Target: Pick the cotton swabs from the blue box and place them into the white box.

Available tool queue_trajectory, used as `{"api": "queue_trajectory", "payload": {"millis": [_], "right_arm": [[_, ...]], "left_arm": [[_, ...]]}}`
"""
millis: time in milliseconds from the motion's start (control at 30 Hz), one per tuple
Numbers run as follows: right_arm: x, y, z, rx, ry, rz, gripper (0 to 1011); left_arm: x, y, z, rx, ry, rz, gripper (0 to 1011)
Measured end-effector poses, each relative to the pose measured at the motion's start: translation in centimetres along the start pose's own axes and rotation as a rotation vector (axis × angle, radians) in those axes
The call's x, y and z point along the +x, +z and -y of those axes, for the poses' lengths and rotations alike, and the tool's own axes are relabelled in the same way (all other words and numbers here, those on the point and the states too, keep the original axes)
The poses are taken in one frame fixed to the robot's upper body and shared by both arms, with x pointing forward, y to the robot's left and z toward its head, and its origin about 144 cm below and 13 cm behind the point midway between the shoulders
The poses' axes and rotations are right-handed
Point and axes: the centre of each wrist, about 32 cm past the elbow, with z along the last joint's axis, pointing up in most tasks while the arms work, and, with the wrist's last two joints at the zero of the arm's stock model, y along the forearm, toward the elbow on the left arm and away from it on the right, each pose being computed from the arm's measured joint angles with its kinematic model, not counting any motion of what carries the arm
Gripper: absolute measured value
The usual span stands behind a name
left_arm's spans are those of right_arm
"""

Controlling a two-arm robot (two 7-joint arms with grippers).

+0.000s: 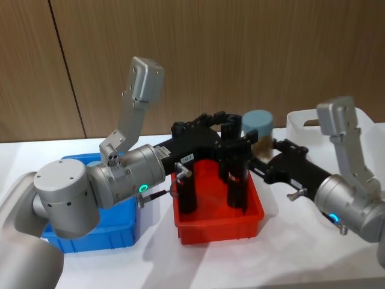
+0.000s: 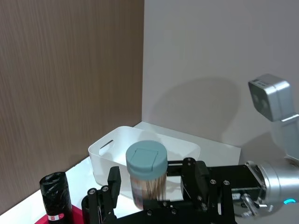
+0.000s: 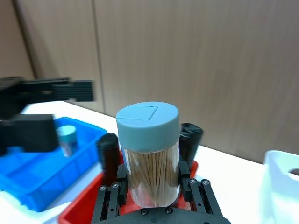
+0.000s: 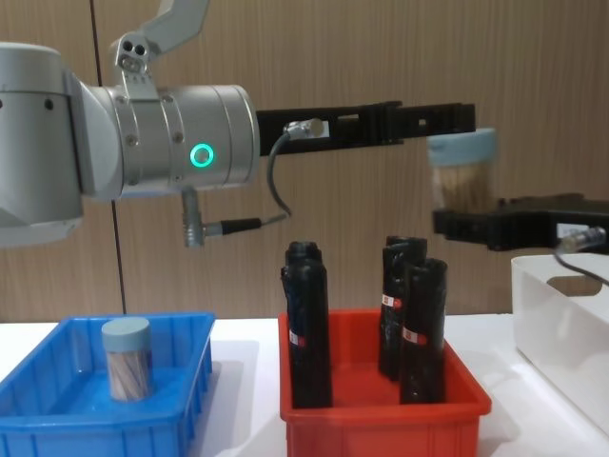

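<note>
Near left, a second jar (image 4: 127, 357) is waiting in the blue box (image 4: 95, 433); black rolls (image 4: 306, 305) in the red bin (image 4: 381, 421) are showing red-white labels (image 4: 410, 333), unreadable. Above the bin, right end effector (image 3: 153, 182) is clamping the cotton swabs jar (image 3: 148, 144), left end effector (image 3: 70, 111) gaping nearby. Transfer underway, I judge: next is carrying right over the white box (image 4: 561, 324), lowering, releasing.

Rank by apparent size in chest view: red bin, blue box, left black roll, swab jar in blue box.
1. red bin and blue box, alike; the frame cuts the blue box.
2. left black roll.
3. swab jar, smallest.
</note>
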Motion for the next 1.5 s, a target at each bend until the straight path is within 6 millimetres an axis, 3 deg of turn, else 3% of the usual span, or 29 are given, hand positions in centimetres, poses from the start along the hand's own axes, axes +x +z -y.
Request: {"api": "queue_trajectory", "payload": {"millis": [800,1500], "right_arm": [[6.4,-1.8,-0.2,-0.054,-0.255,-0.004,636],[10.3,-4.2,-0.6,-0.129,-0.359,-0.054,636]], "left_arm": [[0.0,0.0,0.0,0.0,0.0,0.0,1004],[0.0,0.0,0.0,0.0,0.0,0.0,1004]]}}
